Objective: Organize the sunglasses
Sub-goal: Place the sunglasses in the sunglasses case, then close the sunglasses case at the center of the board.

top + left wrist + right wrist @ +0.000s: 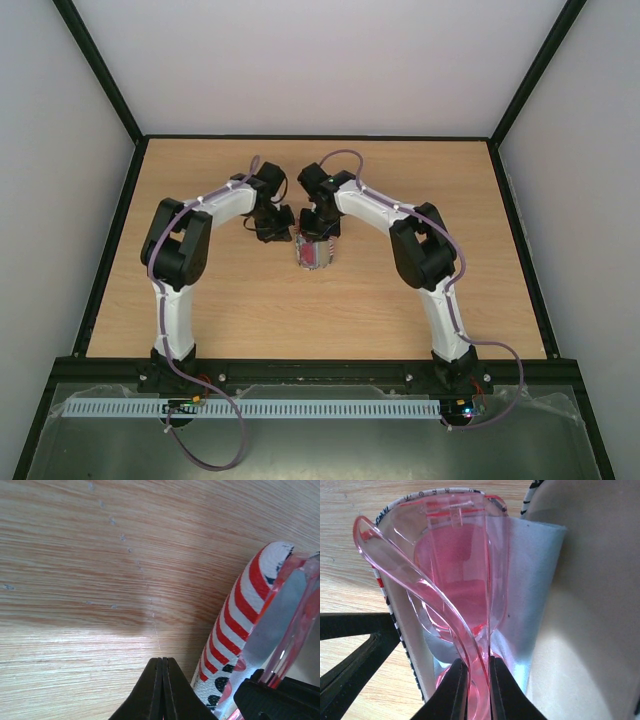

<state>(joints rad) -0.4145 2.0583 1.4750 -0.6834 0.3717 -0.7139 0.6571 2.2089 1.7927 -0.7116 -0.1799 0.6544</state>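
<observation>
The sunglasses point(455, 570), with a clear red-pink frame, lie folded inside the open stars-and-stripes case point(313, 253) at the table's middle, on a light-blue cloth point(532, 575). My right gripper point(478, 662) is shut on the sunglasses' frame and temple arm, over the case point(395, 611). In the top view it point(320, 232) sits just behind the case. My left gripper point(162, 661) is shut and empty, low over the wood just left of the case's striped wall point(232, 630); in the top view it point(275, 230) is beside the case. A pink frame edge point(302, 587) shows there too.
The case's cream inner lid point(592, 610) stands open to the right of the sunglasses. The left gripper's black fingers point(350, 650) show at the right wrist view's left edge. The wooden table point(240, 310) is bounded by a black frame and grey walls.
</observation>
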